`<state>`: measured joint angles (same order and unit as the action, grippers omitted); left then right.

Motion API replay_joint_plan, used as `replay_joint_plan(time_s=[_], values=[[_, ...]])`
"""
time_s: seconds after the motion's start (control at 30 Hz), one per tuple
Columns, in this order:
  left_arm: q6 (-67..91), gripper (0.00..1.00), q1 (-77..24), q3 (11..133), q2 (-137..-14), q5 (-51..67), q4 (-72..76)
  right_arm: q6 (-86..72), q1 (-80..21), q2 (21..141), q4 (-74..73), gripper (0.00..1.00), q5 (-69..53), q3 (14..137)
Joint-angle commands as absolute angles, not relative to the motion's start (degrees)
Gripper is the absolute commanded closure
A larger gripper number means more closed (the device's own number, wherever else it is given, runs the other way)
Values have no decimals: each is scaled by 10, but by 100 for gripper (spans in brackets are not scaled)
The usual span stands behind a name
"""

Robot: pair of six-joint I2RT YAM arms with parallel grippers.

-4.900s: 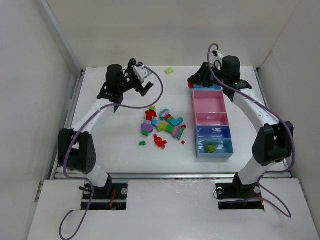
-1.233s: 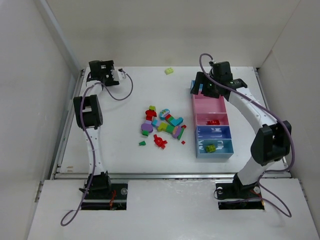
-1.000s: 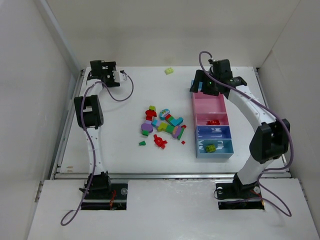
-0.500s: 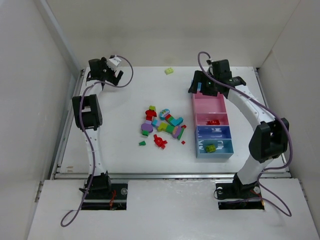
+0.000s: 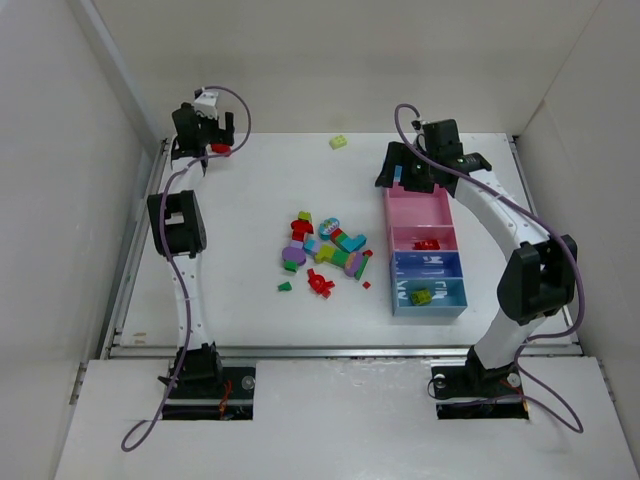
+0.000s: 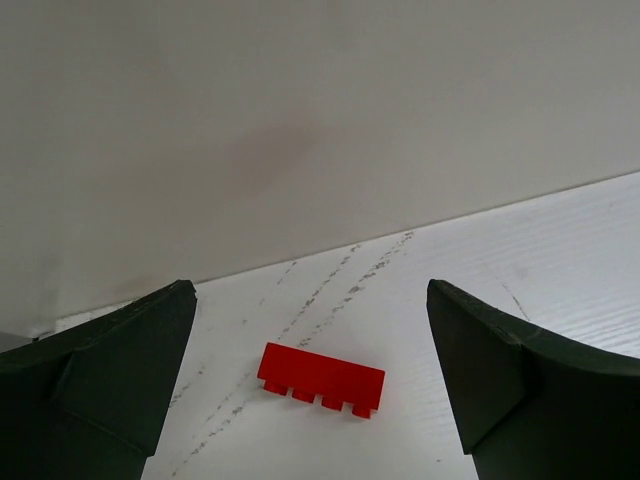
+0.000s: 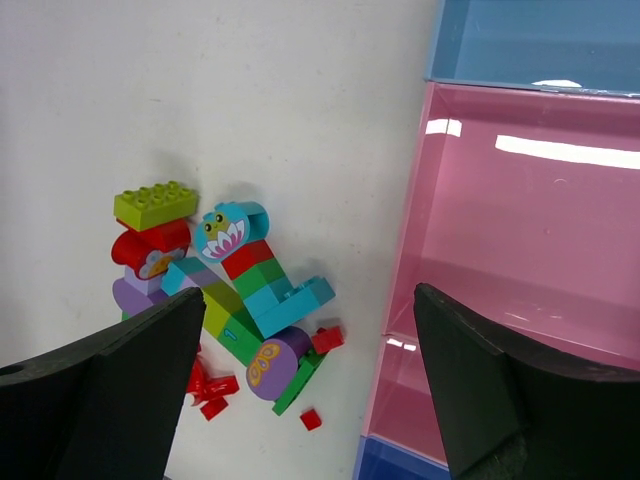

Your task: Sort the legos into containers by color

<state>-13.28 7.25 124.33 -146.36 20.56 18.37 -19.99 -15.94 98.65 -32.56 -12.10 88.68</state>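
Observation:
A pile of legos (image 5: 325, 255) in red, green, teal, purple and yellow-green lies mid-table, also in the right wrist view as the pile of legos (image 7: 230, 300). One red brick (image 5: 219, 149) lies apart at the far left corner; in the left wrist view this red brick (image 6: 322, 378) rests flat on the table between the open fingers of my left gripper (image 6: 306, 295), untouched. The containers (image 5: 425, 245) form a strip at the right; a red piece (image 5: 427, 243) sits in a pink bin, a yellow-green one (image 5: 420, 296) in the nearest light blue bin. My right gripper (image 5: 398, 172) hovers open over the strip's far end, empty.
A lone yellow-green brick (image 5: 339, 142) lies near the back wall. The back wall stands right behind my left gripper (image 5: 210, 140). The right wrist view shows a pink bin (image 7: 520, 200) and a blue bin (image 7: 540, 40) with nothing in the parts that show.
My left wrist has swung round at the far left corner, and the red brick now shows on the table under it. The right gripper has come down a little and opened.

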Motion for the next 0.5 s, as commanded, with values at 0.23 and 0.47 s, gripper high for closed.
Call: replay_joint_plan(time_s=[0.23, 0.47], values=[[-89, 0, 78, 1322, -1517, 188, 223, -192, -160, 985, -311, 4, -129, 908], [-94, 0, 78, 1322, -1509, 183, 175, -186, -160, 991, -311, 3, -134, 914]])
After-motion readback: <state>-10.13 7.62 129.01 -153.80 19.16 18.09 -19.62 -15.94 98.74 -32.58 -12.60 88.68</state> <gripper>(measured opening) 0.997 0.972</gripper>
